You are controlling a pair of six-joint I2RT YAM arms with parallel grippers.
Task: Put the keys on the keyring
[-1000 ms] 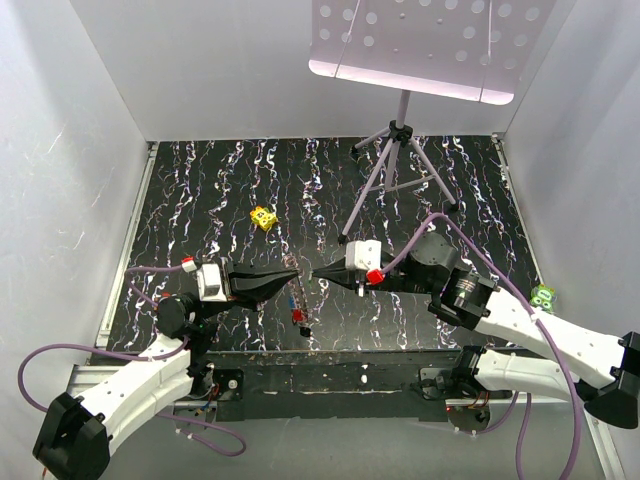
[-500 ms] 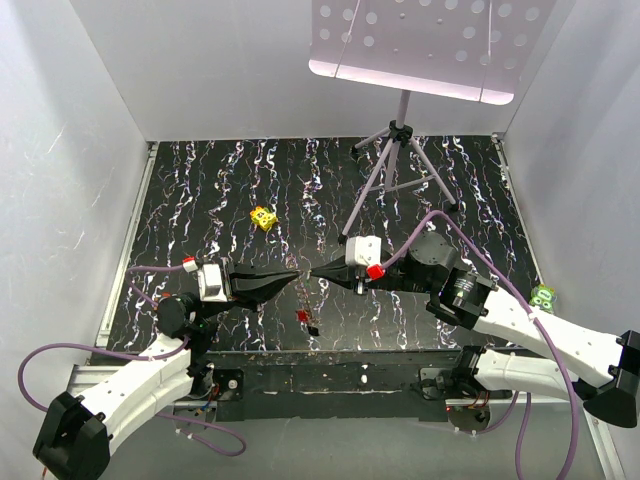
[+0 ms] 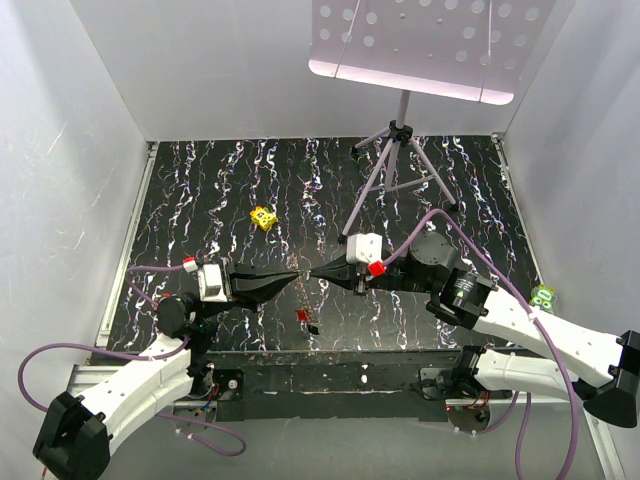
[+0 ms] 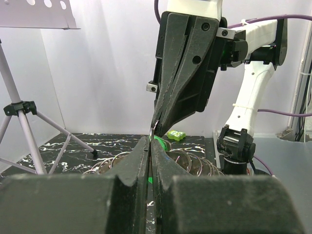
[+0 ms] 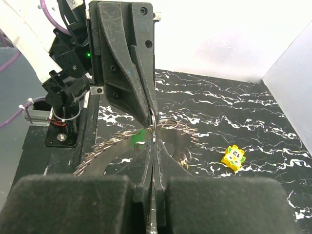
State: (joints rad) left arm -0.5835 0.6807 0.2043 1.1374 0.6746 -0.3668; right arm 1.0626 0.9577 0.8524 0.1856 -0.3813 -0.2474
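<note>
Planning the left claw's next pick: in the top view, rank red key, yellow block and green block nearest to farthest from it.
1. Red key, hanging in the air by the left claw.
2. Yellow block, back left.
3. Green block, far right.

Yellow block point(image 3: 263, 217) flat on black marbled mat point(image 3: 200, 190), left of centre. Grey tripod point(image 3: 397, 170) at rear right, perforated panel point(image 3: 420, 45) on top. Green block point(image 3: 543, 296) off mat's right edge.

White arms point(image 3: 140, 380), purple cables point(image 3: 443, 216), black left gripper point(image 3: 297, 275) and right gripper point(image 3: 313, 272).
</note>
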